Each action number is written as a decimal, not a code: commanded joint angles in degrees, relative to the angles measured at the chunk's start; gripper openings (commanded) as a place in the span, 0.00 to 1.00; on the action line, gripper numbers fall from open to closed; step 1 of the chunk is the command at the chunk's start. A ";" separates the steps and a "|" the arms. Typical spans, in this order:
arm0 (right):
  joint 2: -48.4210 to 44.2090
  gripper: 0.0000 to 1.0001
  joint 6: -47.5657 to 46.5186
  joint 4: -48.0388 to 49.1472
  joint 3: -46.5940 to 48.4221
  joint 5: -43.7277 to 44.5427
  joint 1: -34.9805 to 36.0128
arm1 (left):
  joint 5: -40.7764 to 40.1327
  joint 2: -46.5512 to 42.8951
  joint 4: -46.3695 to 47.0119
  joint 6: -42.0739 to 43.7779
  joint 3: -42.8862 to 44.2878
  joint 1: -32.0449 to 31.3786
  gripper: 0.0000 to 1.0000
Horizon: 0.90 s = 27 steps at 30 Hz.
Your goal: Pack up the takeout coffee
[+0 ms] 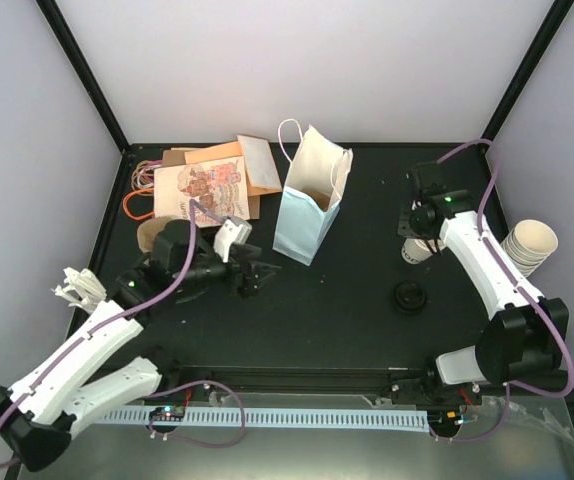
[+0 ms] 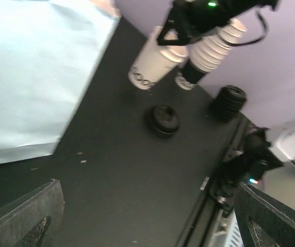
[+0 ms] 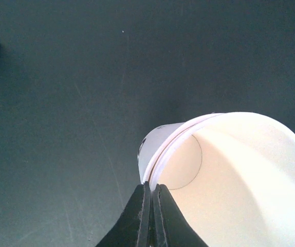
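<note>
Pale lilac walls (image 1: 267, 70), black corner posts (image 1: 82, 75), matte black tabletop (image 1: 347, 310)

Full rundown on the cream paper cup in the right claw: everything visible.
The cream paper cup is small, lidless and empty, with a smooth pale inside, a round flat bottom, a rolled rim and dark print low on its outer wall. It is tilted, mouth towards the wrist camera. The right claw is shut on its rim, one finger inside and one outside. It is over the black table, right of the pale blue paper bag. Whether its base touches the table cannot be told.

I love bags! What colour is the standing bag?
Light blue; the bag shows best in the top view.
</note>
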 commanded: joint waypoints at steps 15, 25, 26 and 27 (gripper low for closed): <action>-8.76 0.01 3.35 -4.16 -2.11 -6.40 15.66 | -9.80 17.32 22.87 -13.90 1.41 -22.99 0.82; -11.64 0.01 7.72 -2.97 -6.38 -11.11 28.99 | -14.07 21.91 28.81 -28.63 -3.03 -22.64 0.70; -11.53 0.01 8.28 -2.85 -6.66 -10.90 30.27 | -13.98 22.17 30.13 -29.97 -3.93 -22.52 0.69; -11.44 0.01 8.85 -2.87 -6.74 -10.44 31.46 | -13.97 22.50 31.15 -31.11 -4.72 -22.42 0.68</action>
